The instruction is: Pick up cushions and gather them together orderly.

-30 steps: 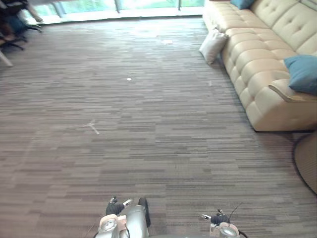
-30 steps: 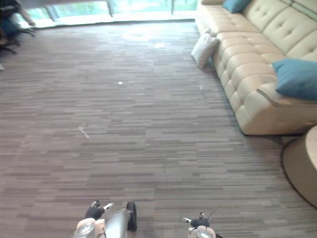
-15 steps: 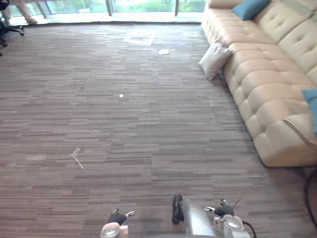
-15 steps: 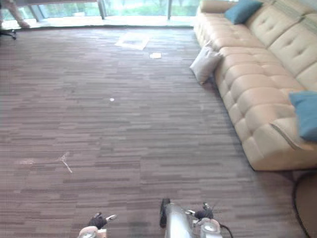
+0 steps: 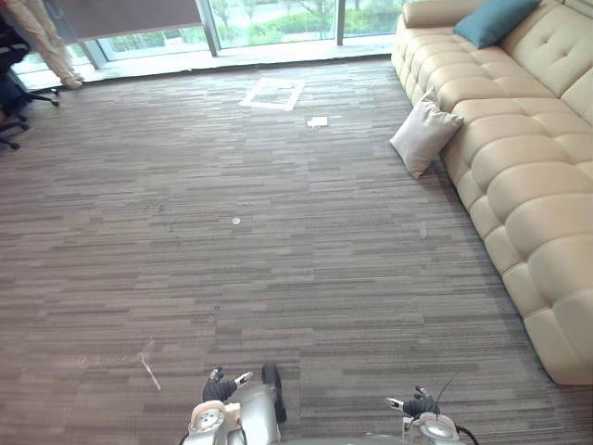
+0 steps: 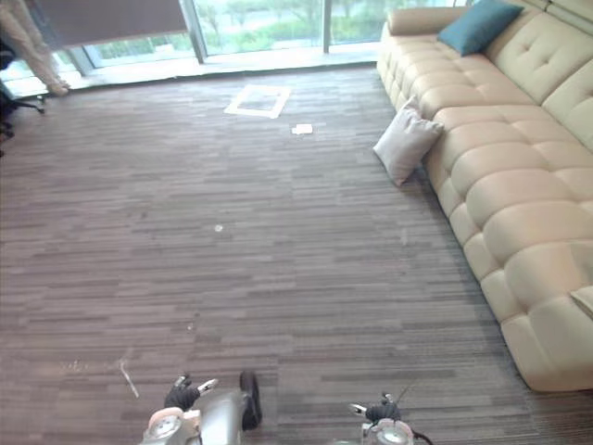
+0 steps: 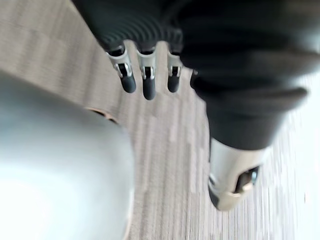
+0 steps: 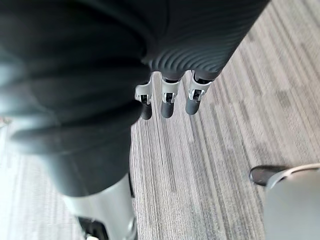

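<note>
- Spreading across the whole room, a grey-brown striped carpet (image 5: 278, 269) runs to a row of tall windows (image 5: 278, 14) at the far end.
- A long beige tufted sofa (image 5: 547, 185) stands along the robot's right side, reaching from near the robot to the windows.
- A square outline of white tape lies flat on the carpet near the windows, with a small white scrap (image 5: 318, 121) just beside it and a tiny white speck (image 5: 236, 221) nearer the middle of the floor.
- A person's legs (image 5: 42, 42) and a dark chair (image 5: 11, 74) show in the far left corner.
- A grey cushion (image 5: 424, 134) sits on the carpet, propped on its edge and tilted, its upper corner touching the sofa's front; its face turns toward the open floor.
- A blue cushion (image 5: 496, 19) lies on the sofa seat at the far end, by the armrest, its long axis running slantwise from the seat's front up toward the backrest.
- The two cushions are well apart.
- The left hand (image 7: 145, 80) hangs over the carpet with fingers straight and side by side, holding nothing.
- The right hand (image 8: 167, 100) hangs likewise, fingers straight, close together, empty.
</note>
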Robot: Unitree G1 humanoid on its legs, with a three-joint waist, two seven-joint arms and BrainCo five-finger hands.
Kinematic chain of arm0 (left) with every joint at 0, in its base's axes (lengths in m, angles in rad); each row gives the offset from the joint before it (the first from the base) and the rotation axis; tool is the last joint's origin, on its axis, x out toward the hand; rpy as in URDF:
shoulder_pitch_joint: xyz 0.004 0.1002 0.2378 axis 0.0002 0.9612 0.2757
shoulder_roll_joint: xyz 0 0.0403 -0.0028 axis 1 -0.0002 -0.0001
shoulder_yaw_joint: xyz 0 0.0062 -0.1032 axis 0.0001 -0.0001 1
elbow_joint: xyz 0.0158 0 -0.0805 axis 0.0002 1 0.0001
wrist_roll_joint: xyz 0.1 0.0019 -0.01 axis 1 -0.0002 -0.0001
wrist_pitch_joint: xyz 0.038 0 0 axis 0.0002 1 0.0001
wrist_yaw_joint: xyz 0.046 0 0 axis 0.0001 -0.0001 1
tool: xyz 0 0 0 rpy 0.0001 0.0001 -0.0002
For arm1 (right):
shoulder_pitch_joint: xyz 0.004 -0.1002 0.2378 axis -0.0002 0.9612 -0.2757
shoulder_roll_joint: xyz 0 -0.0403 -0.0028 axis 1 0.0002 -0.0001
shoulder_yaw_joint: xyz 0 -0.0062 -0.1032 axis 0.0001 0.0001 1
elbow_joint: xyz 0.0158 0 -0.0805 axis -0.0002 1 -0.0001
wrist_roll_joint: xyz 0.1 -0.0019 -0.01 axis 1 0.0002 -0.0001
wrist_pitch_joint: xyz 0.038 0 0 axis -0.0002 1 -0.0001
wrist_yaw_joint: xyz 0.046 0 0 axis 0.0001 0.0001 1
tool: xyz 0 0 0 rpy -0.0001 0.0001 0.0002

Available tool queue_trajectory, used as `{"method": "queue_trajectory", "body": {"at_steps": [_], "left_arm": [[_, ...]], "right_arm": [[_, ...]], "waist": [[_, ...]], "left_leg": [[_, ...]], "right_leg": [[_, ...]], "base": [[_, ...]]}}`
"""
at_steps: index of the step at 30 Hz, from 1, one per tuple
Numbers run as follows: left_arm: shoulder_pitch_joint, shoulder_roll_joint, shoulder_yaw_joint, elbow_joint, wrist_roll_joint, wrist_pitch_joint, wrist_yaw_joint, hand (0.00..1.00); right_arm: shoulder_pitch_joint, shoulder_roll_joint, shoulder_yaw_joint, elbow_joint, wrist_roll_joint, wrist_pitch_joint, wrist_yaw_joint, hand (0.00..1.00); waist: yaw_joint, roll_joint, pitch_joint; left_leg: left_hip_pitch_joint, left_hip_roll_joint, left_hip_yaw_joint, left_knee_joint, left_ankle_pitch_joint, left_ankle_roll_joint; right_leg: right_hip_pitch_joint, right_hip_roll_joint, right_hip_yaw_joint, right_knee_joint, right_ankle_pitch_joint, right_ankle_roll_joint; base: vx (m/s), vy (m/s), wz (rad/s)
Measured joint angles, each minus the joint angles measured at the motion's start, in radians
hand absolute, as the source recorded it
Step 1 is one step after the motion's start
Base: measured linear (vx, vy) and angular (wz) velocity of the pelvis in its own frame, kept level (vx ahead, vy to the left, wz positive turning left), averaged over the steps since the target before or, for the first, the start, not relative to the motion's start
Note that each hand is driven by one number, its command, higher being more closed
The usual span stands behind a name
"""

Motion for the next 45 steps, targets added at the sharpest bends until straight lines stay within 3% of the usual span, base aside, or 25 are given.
{"method": "queue_trajectory", "body": {"at_steps": [2,3,4,6,7,10,13,15,16,17,18,20,21,24,28,31,32,33,34,36,38,39,40,42,45], "left_arm": [[-0.007,0.025,-0.006,0.017,-0.003,0.004,0.001,0.00],[-0.013,0.038,-0.019,0.036,-0.003,0.007,0.002,0.00],[-0.019,0.040,-0.020,0.048,-0.002,0.014,0.004,0.00],[-0.012,0.037,-0.040,0.067,-0.002,0.018,0.004,0.00],[-0.017,0.032,-0.065,0.085,-0.002,0.019,0.003,0.00],[-0.034,0.020,-0.076,0.104,0.008,0.026,0.002,0.00],[-0.031,0.014,-0.068,0.100,0.021,0.029,-0.001,0.00],[-0.024,-0.007,-0.053,0.103,0.029,0.028,-0.003,0.00],[-0.011,-0.037,-0.036,0.102,0.039,0.026,-0.003,0.00],[-0.010,-0.042,-0.036,0.102,0.040,0.026,-0.004,0.00],[-0.008,-0.055,-0.035,0.101,0.046,0.027,-0.005,0.00],[-0.009,-0.055,-0.022,0.087,0.047,0.029,-0.006,0.00],[-0.001,-0.065,0.006,0.061,0.047,0.027,-0.007,0.00],[0.002,-0.070,0.040,0.018,0.042,0.025,-0.004,0.00],[0.001,-0.073,0.042,-0.015,0.036,0.007,-0.004,0.00],[-0.005,-0.071,0.026,-0.014,0.030,0.000,0.002,0.00],[0.002,-0.061,0.012,-0.012,0.017,-0.001,0.002,0.00],[0.013,-0.036,0.011,-0.009,0.016,0.001,0.001,0.00],[0.022,-0.009,0.013,-0.010,0.016,0.005,0.002,0.00],[0.022,0.011,0.012,-0.002,0.016,0.009,0.003,0.00],[0.006,0.021,0.011,0.019,0.016,0.013,0.005,0.00],[0.004,0.022,0.011,0.024,0.016,0.017,0.005,0.00],[0.001,0.017,0.009,0.036,0.016,0.026,0.005,0.00],[0.007,0.012,-0.004,0.049,0.017,0.028,0.005,0.00],[-0.010,0.005,-0.038,0.079,0.018,0.029,0.003,0.00]], "right_arm": [[-0.013,0.013,-0.004,0.004,0.000,-0.003,0.006,0.00],[-0.019,0.020,-0.003,0.004,-0.001,-0.003,0.007,0.00],[-0.022,0.021,-0.003,0.006,-0.004,-0.004,0.009,0.00],[-0.021,0.020,0.003,-0.003,-0.008,-0.014,0.015,0.00],[-0.021,0.016,0.003,-0.025,-0.008,-0.024,0.017,0.00],[-0.028,0.009,-0.008,-0.069,0.000,-0.036,0.019,0.00],[-0.026,0.005,-0.035,-0.083,0.000,-0.035,0.020,0.00],[-0.025,-0.011,-0.039,-0.081,-0.001,-0.031,0.020,0.00],[-0.024,-0.035,-0.043,-0.080,-0.002,-0.027,0.020,0.00],[-0.024,-0.040,-0.043,-0.080,-0.002,-0.026,0.020,0.00],[-0.024,-0.054,-0.044,-0.083,-0.002,-0.018,0.022,0.00],[-0.023,-0.057,-0.045,-0.085,-0.002,-0.006,0.020,0.00],[-0.022,-0.060,-0.042,-0.080,-0.001,0.001,0.016,0.00],[-0.010,-0.025,-0.020,-0.077,0.006,0.005,0.015,0.00],[-0.005,0.000,-0.023,-0.069,0.020,0.006,0.016,0.00],[-0.002,-0.008,-0.033,-0.033,0.021,0.003,0.012,0.00],[-0.003,-0.011,-0.024,-0.017,0.020,0.005,0.010,0.00],[-0.001,0.001,-0.015,-0.015,0.019,0.006,0.006,0.00],[0.016,0.027,-0.006,-0.019,0.014,0.004,0.004,0.00],[0.024,0.049,-0.005,-0.037,0.012,0.002,0.005,0.00],[0.015,0.056,-0.009,-0.037,0.009,0.002,0.005,0.00],[0.014,0.056,-0.010,-0.040,0.008,0.000,0.006,0.00],[0.015,0.049,-0.009,-0.054,0.000,-0.008,0.009,0.00],[0.016,0.035,0.006,-0.073,-0.002,-0.014,0.013,0.00],[-0.020,0.024,-0.003,-0.080,-0.002,-0.021,0.018,0.00]], "waist": [[-0.005,-0.040,0.009],[-0.013,-0.053,0.012],[-0.016,-0.052,0.021],[-0.018,-0.034,0.017],[-0.029,-0.012,0.016],[-0.040,0.012,0.026],[-0.049,0.002,0.030],[-0.070,0.012,0.025],[-0.069,0.048,0.009],[-0.070,0.055,0.006],[-0.078,0.080,0.001],[-0.087,0.099,0.013],[-0.079,0.110,0.016],[-0.065,0.082,0.024],[-0.045,0.074,0.022],[-0.021,0.078,0.022],[-0.012,0.083,0.021],[-0.005,0.055,-0.002],[-0.010,0.007,-0.033],[-0.012,-0.027,-0.037],[-0.015,-0.035,-0.018],[-0.015,-0.038,-0.016],[-0.019,-0.031,-0.012],[-0.020,-0.015,-0.010],[-0.037,0.011,0.001]], "left_leg": [[0.063,-0.035,0.020,0.011,-0.049,0.022],[0.112,-0.056,0.018,0.001,-0.083,0.031],[0.201,-0.070,0.006,-0.016,-0.127,0.035],[0.323,-0.067,-0.003,-0.078,-0.157,0.036],[0.394,-0.052,-0.016,-0.135,-0.174,0.042],[0.487,-0.025,-0.036,-0.197,-0.199,0.036],[0.601,-0.023,-0.035,-0.247,-0.257,0.009],[0.667,-0.016,-0.049,-0.255,-0.284,0.001],[0.668,0.002,-0.044,-0.204,-0.275,-0.009],[0.661,0.008,-0.043,-0.179,-0.274,-0.010],[0.615,0.035,-0.050,-0.037,-0.264,-0.031],[0.464,0.100,-0.103,0.364,-0.142,-0.180],[0.378,0.151,-0.102,0.595,-0.122,-0.219],[0.237,0.212,-0.002,0.757,-0.182,-0.131],[0.073,0.185,0.088,0.438,-0.240,-0.067],[0.030,0.081,-0.003,-0.008,-0.132,-0.094],[0.025,0.081,-0.035,-0.041,-0.035,-0.092],[0.025,0.058,-0.022,-0.007,0.013,-0.071],[0.019,0.038,-0.005,0.019,-0.017,-0.044],[0.043,0.015,0.038,0.030,-0.061,-0.016],[0.133,-0.015,0.064,0.009,-0.124,-0.004],[0.161,-0.020,0.070,0.005,-0.140,-0.001],[0.252,-0.023,0.086,-0.010,-0.179,0.002],[0.371,-0.021,0.110,-0.077,-0.200,-0.001],[0.502,-0.001,0.160,-0.204,-0.200,-0.005]], "right_leg": [[-0.126,-0.051,0.059,0.334,0.071,0.075],[-0.190,-0.074,0.071,0.514,0.178,0.097],[-0.249,-0.088,0.064,0.690,0.180,0.099],[-0.318,-0.078,0.014,0.763,0.100,0.069],[-0.398,-0.055,-0.057,0.725,0.042,0.044],[-0.550,-0.005,-0.131,0.500,0.028,0.026],[-0.605,0.018,-0.172,0.091,0.195,0.023],[-0.611,0.029,-0.128,0.170,0.299,-0.019],[-0.649,0.033,-0.115,0.302,0.204,-0.044],[-0.653,0.034,-0.115,0.322,0.185,-0.048],[-0.637,0.040,-0.131,0.358,0.127,-0.062],[-0.547,0.077,-0.135,0.332,0.075,-0.071],[-0.464,0.117,-0.137,0.287,0.058,-0.088],[-0.248,0.156,-0.100,0.130,0.045,-0.101],[-0.083,0.140,-0.028,-0.027,0.047,-0.080],[0.007,0.103,0.045,-0.105,0.011,-0.023],[0.042,0.102,0.081,-0.117,-0.019,-0.006],[0.052,0.075,0.120,-0.110,-0.039,-0.002],[0.029,0.040,0.146,-0.067,-0.036,-0.002],[-0.080,0.007,0.182,0.153,-0.003,0.039],[-0.233,-0.029,0.192,0.514,0.118,0.130],[-0.266,-0.038,0.189,0.592,0.124,0.139],[-0.340,-0.048,0.149,0.760,0.110,0.120],[-0.423,-0.056,0.042,0.791,0.055,0.073],[-0.578,-0.045,-0.189,0.533,0.016,0.025]], "base": [[0.57,0.257,0.00],[0.66,0.254,0.26],[0.52,0.168,0.24],[0.54,0.114,0.16],[0.57,0.059,0.24],[0.55,-0.029,0.28],[0.65,-0.148,0.44],[0.70,-0.189,0.38],[0.67,-0.201,0.13],[0.64,-0.234,-0.11],[0.51,-0.208,-0.04],[0.65,-0.250,-0.06],[0.65,-0.205,-0.29],[0.61,-0.125,-0.47],[0.54,0.028,-0.56],[0.45,0.210,-0.76],[0.60,0.406,-0.99],[0.67,0.399,-1.03],[0.59,0.308,-0.78],[0.51,0.252,-0.48],[0.46,0.256,-0.30],[0.58,0.272,-0.25],[0.48,0.196,-0.26],[0.50,0.164,-0.22],[0.53,0.057,-0.07]]}}
